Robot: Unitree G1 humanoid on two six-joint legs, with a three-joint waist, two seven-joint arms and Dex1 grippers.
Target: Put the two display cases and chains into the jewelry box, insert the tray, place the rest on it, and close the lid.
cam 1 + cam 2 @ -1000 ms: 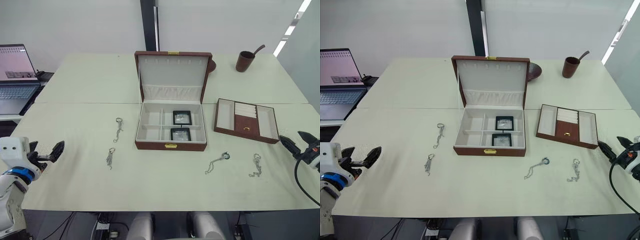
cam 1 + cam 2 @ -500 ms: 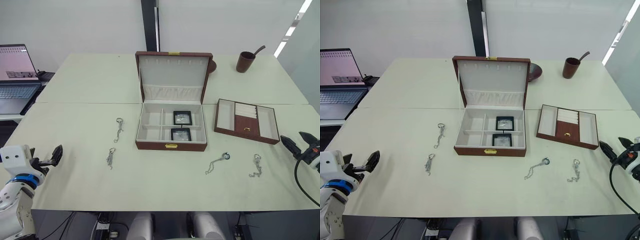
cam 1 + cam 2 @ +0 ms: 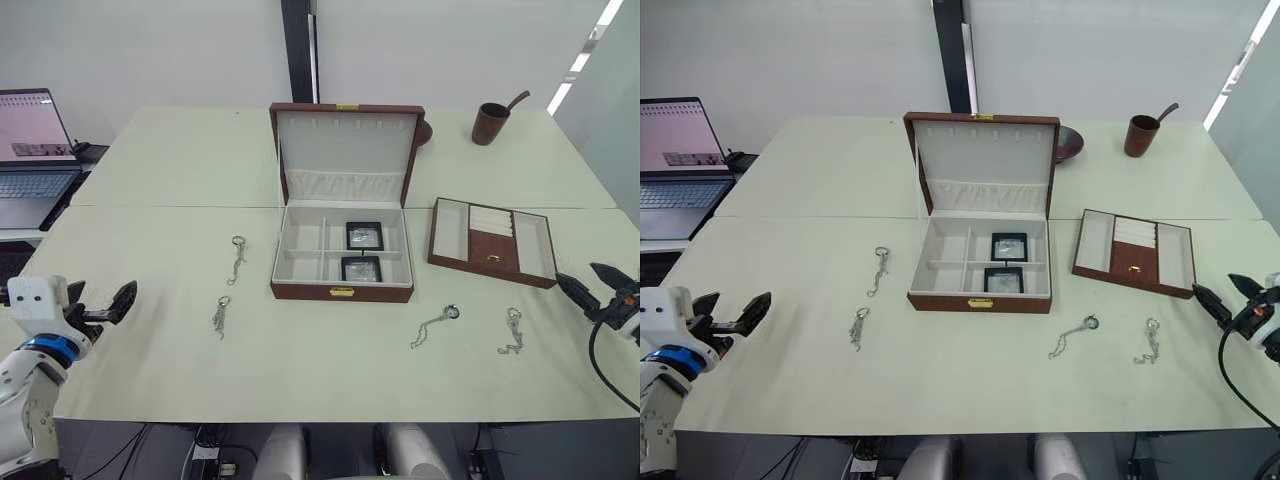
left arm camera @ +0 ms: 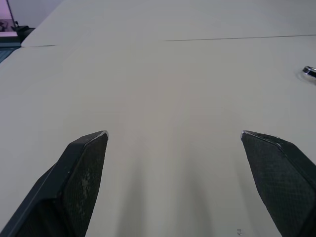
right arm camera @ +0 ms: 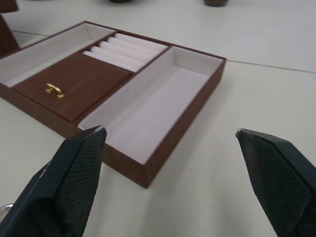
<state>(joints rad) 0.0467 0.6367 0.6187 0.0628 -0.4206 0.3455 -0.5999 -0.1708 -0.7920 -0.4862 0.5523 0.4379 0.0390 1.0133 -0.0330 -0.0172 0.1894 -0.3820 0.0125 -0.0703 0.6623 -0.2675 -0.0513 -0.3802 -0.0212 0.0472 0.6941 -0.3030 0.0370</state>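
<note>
The brown jewelry box (image 3: 342, 291) stands open mid-table, lid upright. Two black display cases (image 3: 364, 235) (image 3: 361, 268) lie in its right compartments. The brown tray (image 3: 492, 242) rests on the table right of the box. Two chains (image 3: 237, 258) (image 3: 220, 315) lie left of the box and two more (image 3: 435, 325) (image 3: 512, 331) lie in front of the tray. My left gripper (image 3: 105, 300) hovers open at the table's left front edge, apart from the chains. My right gripper (image 3: 578, 275) is open just right of the tray (image 5: 118, 98), holding nothing.
A laptop (image 3: 30, 150) sits on a side desk at the far left. A brown cup with a spoon (image 3: 490, 122) and a dark bowl (image 3: 1068, 142) stand at the back right. A seam crosses the table behind the box.
My left gripper dipped toward the table edge, then came back up and slightly right. The right gripper and all the objects stayed put.
</note>
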